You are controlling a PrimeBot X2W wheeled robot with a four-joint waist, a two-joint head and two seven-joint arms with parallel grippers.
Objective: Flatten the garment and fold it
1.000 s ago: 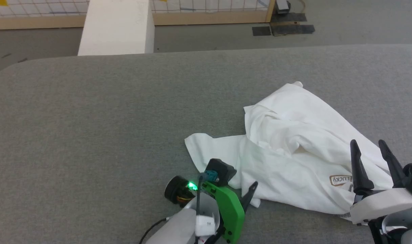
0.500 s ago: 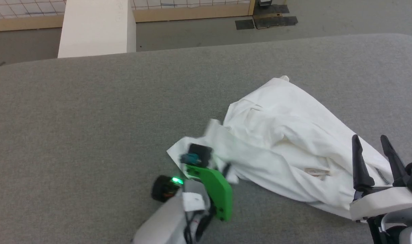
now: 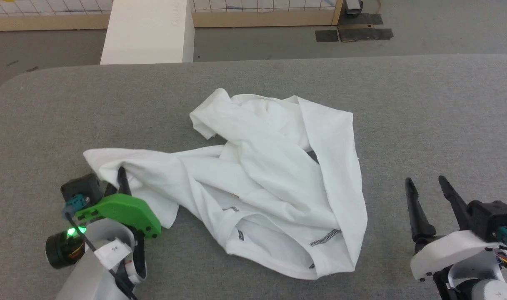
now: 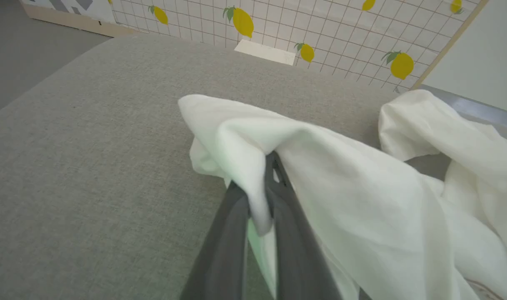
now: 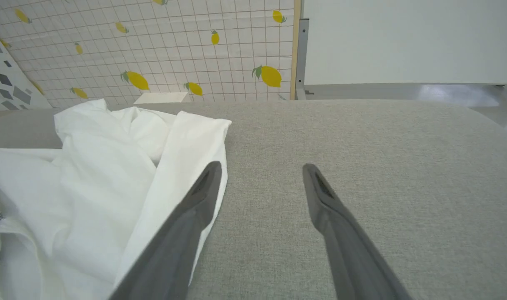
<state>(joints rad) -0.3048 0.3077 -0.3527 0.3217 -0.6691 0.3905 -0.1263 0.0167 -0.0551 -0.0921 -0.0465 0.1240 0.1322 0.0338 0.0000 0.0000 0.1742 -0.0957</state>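
Note:
The garment (image 3: pixel 274 179), a white thin shirt with grey stitched seams, lies crumpled across the middle of the grey table. My left gripper (image 3: pixel 119 177) at the lower left is shut on one end of it; in the left wrist view the cloth (image 4: pixel 320 166) is pinched between the dark fingers (image 4: pixel 286 216) and drapes over them. At the lower right my right gripper (image 3: pixel 427 180) stands open, just right of the garment's edge (image 5: pixel 91 179), touching nothing. Its fingers (image 5: pixel 332 208) hover over bare table.
The grey padded table (image 3: pixel 424 108) has free room on the right and at the far left. A white box (image 3: pixel 147 31) stands behind its far edge. A lemon-patterned grid fence (image 5: pixel 174 46) runs beyond it.
My left gripper has shut on the garment and dragged it left across the table, stretching and turning it over. The patch no longer shows. The head camera has shifted too.

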